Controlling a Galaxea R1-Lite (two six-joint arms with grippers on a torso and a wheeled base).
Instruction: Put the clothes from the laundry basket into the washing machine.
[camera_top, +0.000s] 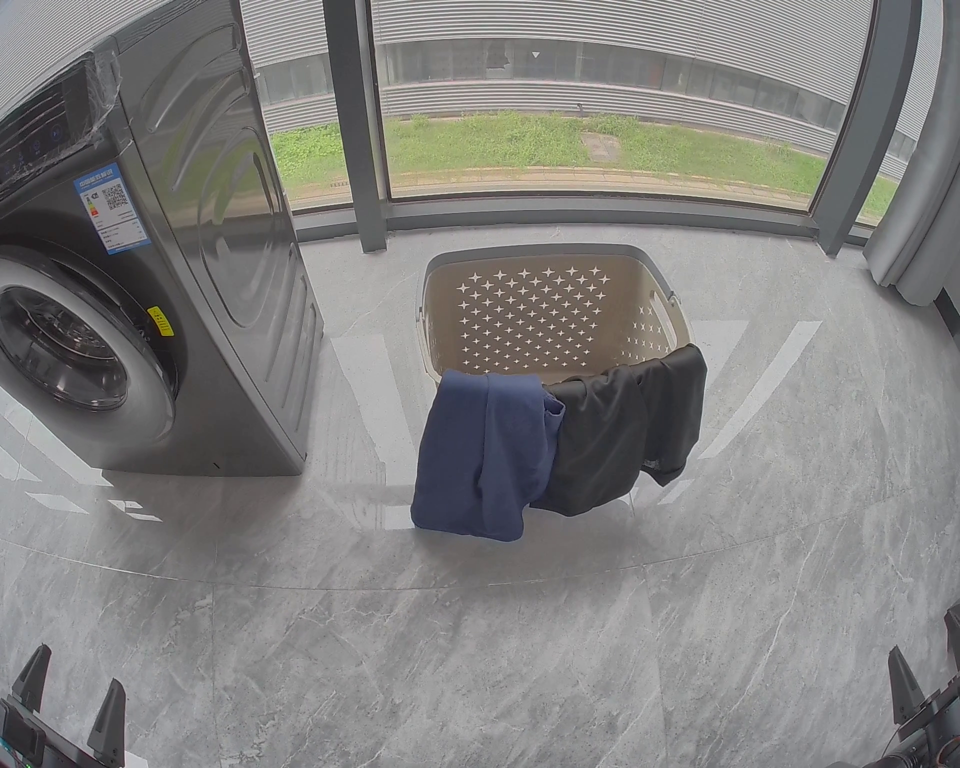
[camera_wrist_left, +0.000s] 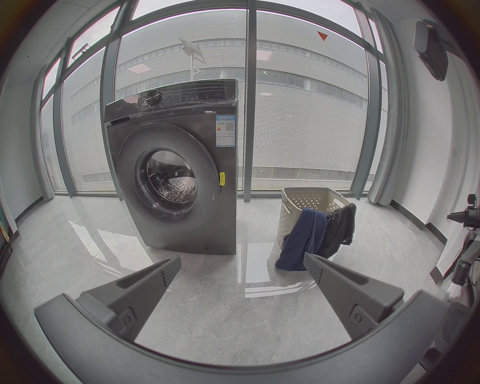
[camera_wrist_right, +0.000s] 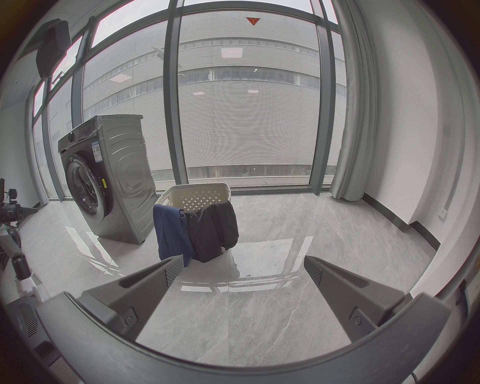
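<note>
Start of task, nothing grasped. Left gripper (camera_wrist_left: 241, 262) and right gripper (camera_wrist_right: 240, 262) both hang low over the grey floor (camera_top: 480, 660), well short of the basket, with the jaws of each wide apart and empty. The beige laundry basket (camera_top: 530, 310) stands on the floor by the window, just right of the washing machine (camera_top: 200, 230). Both clothes are draped over the basket's near rim and hang down its outside: blue garment (camera_top: 485, 455) on the washer side, black garment (camera_top: 615, 435) beside it, the two overlapping in the middle. The blue hem looks to reach the floor. The step in hand is probably closing in for the first pick. Blue is the better first pick, since it lies on top at the overlap and nearest the washer, so the left arm suits it. Pinch where the cloth folds over the rim, not the loose hem, and lift straight up so the basket doesn't tip and black doesn't drag along. The washer door (camera_wrist_left: 167, 182) looks shut, though I can't be sure; if so, it needs opening first.
</note>
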